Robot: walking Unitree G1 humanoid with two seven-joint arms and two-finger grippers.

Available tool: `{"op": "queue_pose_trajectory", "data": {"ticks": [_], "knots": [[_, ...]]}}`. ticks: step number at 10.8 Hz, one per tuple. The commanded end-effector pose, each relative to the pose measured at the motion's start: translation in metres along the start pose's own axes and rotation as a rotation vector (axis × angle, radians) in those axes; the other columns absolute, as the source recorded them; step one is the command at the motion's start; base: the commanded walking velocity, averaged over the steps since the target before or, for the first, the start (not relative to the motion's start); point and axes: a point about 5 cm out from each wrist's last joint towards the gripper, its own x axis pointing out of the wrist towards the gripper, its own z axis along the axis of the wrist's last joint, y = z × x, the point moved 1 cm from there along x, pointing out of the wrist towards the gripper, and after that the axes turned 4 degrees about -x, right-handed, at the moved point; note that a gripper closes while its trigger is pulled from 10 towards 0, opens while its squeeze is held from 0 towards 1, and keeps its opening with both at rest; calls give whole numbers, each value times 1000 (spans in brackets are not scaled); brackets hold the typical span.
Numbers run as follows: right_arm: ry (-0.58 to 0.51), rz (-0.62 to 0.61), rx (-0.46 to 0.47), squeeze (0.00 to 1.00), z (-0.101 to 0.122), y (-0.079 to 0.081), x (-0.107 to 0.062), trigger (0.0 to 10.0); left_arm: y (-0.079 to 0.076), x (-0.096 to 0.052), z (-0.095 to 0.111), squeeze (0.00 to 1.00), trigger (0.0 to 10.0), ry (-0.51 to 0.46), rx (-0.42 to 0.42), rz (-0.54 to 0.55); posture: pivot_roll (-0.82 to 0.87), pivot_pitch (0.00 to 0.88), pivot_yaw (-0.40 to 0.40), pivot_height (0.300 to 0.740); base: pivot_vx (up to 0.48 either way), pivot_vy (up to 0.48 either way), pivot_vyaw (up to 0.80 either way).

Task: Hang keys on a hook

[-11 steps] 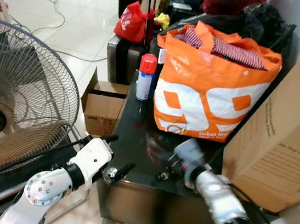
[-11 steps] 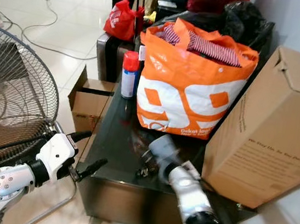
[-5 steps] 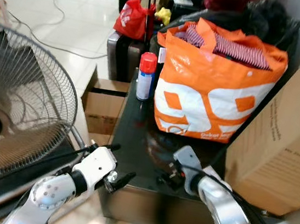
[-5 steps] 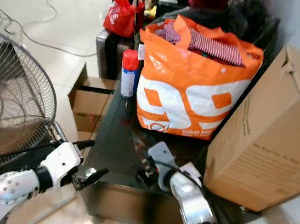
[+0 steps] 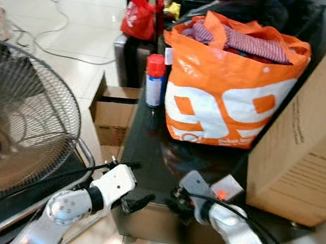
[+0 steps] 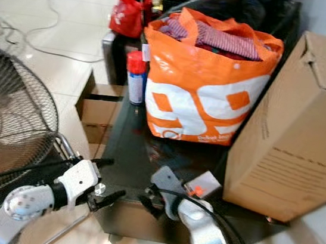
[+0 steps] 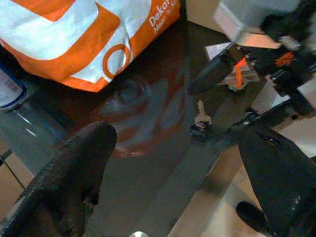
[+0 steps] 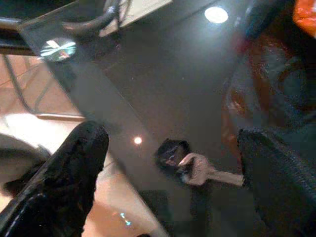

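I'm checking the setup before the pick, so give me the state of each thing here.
keys: lying flat on the dark table, not gripped.
right gripper: open, poised over the keys.
left gripper: open, at the table's near edge.
orange bag: upright, stuffed with clothes.
spray can: upright, red cap on.
cardboard box: closed.

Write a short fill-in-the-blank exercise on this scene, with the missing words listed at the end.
1. The silver key with the black fob lies on the dark glossy ____.
2. The right gripper hangs over the key with its fingers ____.
3. The spray can beside the orange and white bag has a ____ cap.
4. The left gripper sits near the table's front edge, to the right of a wire-caged ____.

Missing words: table; open; red; fan
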Motion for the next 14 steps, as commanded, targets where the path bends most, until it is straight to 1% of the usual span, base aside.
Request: {"op": "queue_pose_trajectory", "data": {"ticks": [1,2,3,4,6,10,14], "knots": [[4,-36,-1,0,3,-6,3,10000,-2,0,-5,0,10000,18,6,6,-19,109,32,740,0,0,0],[6,-35,3,0,5,-7,6,10000,-4,-1,-9,0,10000,26,3,8,-14,112,25,740,0,0,0],[22,-19,-3,0,5,-6,10,3843,-9,-2,-14,0,10000,38,-2,5,-9,115,17,740,0,0,0],[61,-23,-25,0,1,-6,15,0,-1,0,-7,0,10000,35,2,7,-4,119,9,740,0,0,0],[120,-6,-42,0,-7,-2,20,0,1,-1,-5,0,10000,32,5,11,-2,123,6,740,0,0,0],[135,-21,-30,0,-9,-2,26,0,2,-1,-5,0,10000,32,7,13,2,122,3,740,0,0,0],[133,-13,-37,0,-10,-2,28,0,2,-1,-5,0,10000,34,8,18,11,116,-5,740,0,0,0]]}}
